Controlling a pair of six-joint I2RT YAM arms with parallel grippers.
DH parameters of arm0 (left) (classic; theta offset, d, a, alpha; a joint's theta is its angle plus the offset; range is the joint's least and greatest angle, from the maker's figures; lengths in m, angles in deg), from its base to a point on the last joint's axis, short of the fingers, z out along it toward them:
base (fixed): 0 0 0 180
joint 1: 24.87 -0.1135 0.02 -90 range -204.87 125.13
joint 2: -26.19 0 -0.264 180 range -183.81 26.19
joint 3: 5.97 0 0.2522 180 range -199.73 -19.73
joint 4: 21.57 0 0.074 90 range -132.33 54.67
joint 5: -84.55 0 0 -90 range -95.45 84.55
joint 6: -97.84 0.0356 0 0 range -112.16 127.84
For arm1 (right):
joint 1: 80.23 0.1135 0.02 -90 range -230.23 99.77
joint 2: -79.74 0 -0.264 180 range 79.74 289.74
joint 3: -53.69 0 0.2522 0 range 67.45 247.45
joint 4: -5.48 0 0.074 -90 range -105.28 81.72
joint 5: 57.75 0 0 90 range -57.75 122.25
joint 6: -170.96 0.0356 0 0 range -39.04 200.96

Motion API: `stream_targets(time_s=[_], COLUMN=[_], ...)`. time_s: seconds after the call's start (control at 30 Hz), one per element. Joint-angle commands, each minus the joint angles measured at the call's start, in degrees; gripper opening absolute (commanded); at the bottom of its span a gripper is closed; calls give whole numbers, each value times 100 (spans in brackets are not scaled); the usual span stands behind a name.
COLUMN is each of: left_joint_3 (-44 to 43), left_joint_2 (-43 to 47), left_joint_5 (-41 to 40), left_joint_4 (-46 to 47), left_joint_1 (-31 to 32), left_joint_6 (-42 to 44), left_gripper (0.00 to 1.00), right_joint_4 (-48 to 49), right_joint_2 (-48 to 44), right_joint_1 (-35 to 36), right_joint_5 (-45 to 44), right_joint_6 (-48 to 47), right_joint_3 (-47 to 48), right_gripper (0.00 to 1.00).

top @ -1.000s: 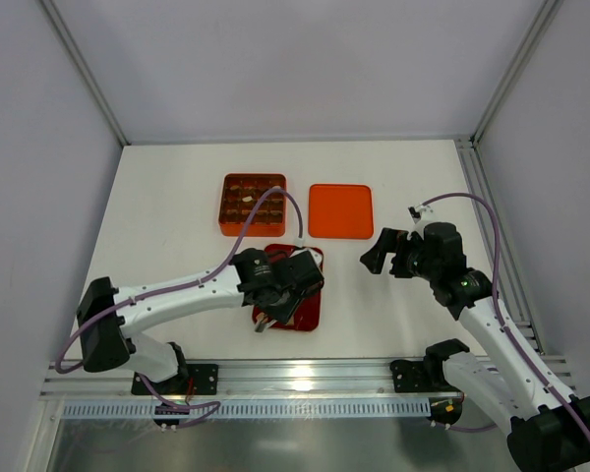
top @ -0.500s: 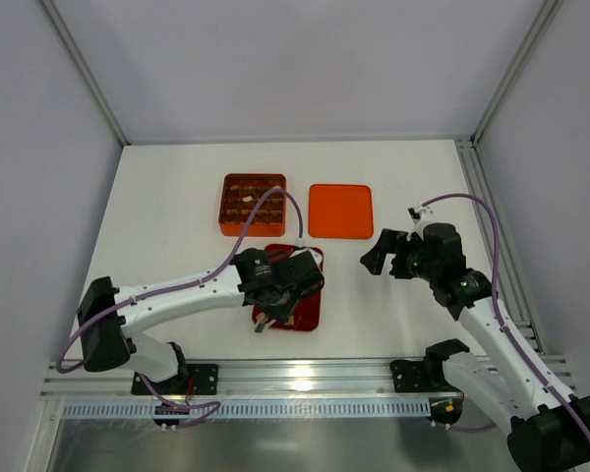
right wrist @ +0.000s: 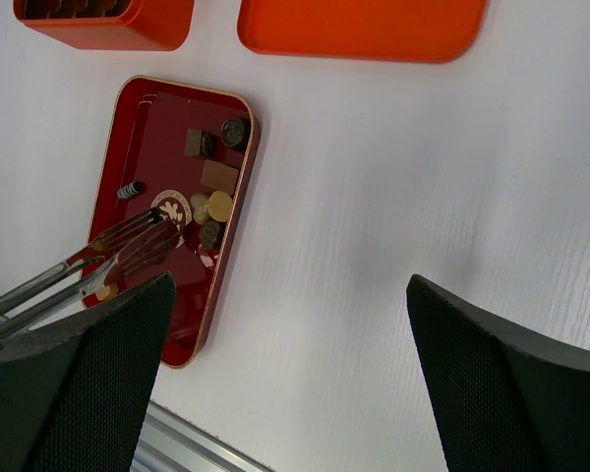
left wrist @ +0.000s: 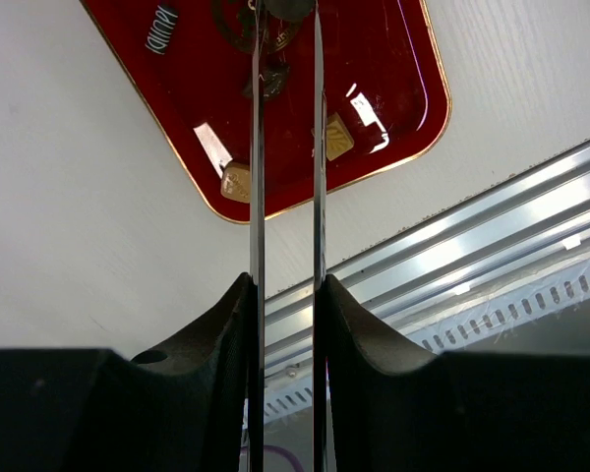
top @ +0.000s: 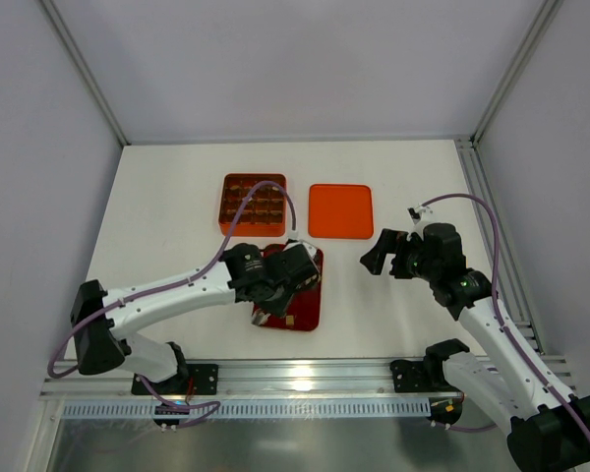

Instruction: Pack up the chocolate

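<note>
Pick step: L gripper (left wrist: 283, 295) clamps tongs (right wrist: 146, 247) over red tray (right wrist: 152, 128) holding chocolates (right wrist: 217, 204), R gripper (right wrist: 290, 285) spread, idle; 1 pc nipped; next: carry to orange box (top: 253, 232).

Robot lab cell: white table (top: 167, 216), alu rail (top: 305, 377) at front (plain grey walls (top: 295, 59)).

The glossy rectangular tray (right wrist: 147, 128) is dark red with a thin gold rim and a pale round emblem printed inside, and the small chocolate pieces (right wrist: 218, 177) in it are tan, gold and dark brown. The square box with a grid of cells (right wrist: 108, 34) and the flat square lid (right wrist: 364, 25) are plain bright orange, on a white surface (right wrist: 374, 216) with faint wood grain. The left tool (left wrist: 285, 285) is black, the thin metal tongs (right wrist: 143, 248) shiny silver.
</note>
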Motion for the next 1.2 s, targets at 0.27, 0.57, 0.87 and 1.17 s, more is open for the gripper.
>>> stream_targets(time_s=[0.27,0.57,0.87,1.17], left_joint_3=[-549,-1208,-2086,-2711], left_joint_2=[366,173,-564,-1549], left_joint_5=[-239,-2,270,639], left_joint_4=[-201,-114,193,554], left_joint_1=[-534,-1825,-2960,-3786], left_joint_6=[277,980,1551,1728], left_gripper=[32,32,32,32], right_joint_4=[149,131,167,298], right_joint_2=[-80,61,289,561], right_joint_1=[23,23,23,23], right_joint_5=[-60,-60,-42,19], right_joint_6=[3,-59,-129,-173], right_joint_3=[70,176,307,396], right_gripper=[100,100,100,100])
